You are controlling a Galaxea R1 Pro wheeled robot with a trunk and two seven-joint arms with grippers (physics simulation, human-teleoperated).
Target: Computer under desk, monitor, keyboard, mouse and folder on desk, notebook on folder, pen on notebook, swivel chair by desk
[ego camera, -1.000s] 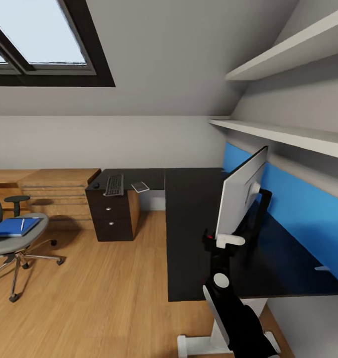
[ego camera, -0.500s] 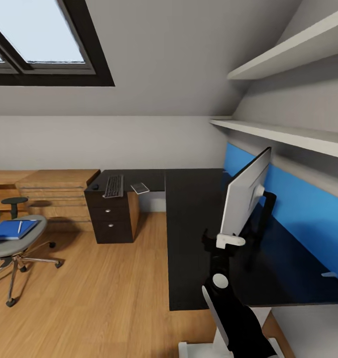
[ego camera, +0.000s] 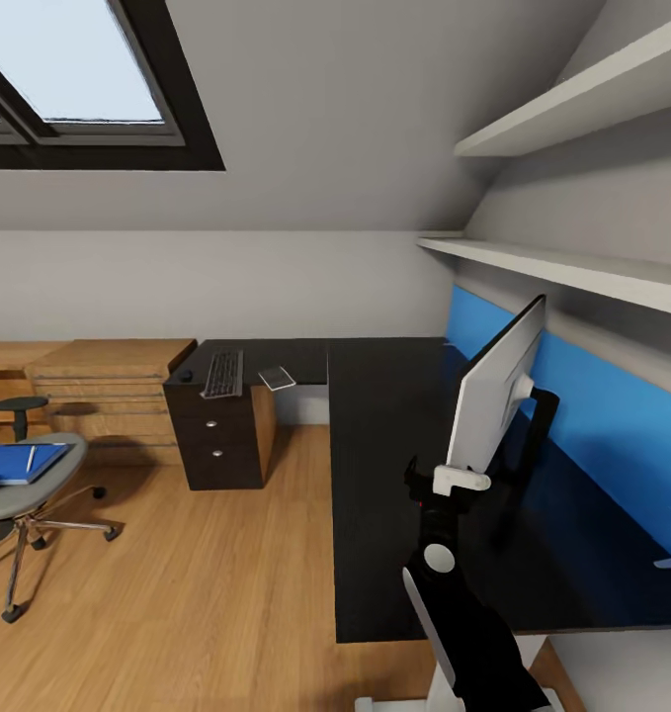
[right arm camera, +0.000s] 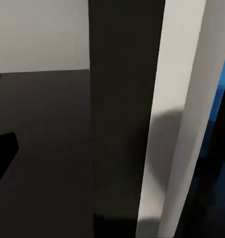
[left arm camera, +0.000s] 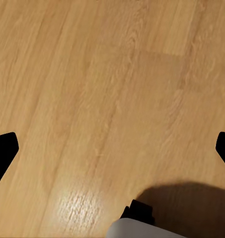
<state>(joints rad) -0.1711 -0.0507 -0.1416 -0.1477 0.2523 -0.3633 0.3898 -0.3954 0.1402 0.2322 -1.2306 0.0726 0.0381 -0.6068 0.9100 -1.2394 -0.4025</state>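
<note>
My right gripper is open at the lower edge of the monitor, which stands edge-on over the black desk near the blue back panel. Whether its black stand rests on the top I cannot tell. In the right wrist view the monitor is very close. The keyboard, mouse and notebook lie on the desk's far wing. The blue folder with the pen lies on the swivel chair at left. My left gripper hangs open over the floor. The computer is out of view.
A black three-drawer unit stands under the far wing, with a light wooden chest beside it. Two white shelves jut out above the blue panel. Wooden floor lies between the chair and the desk.
The camera has shifted, so the chair and the chest sit further left in the picture. The monitor has stayed where it was, not held by my right gripper.
</note>
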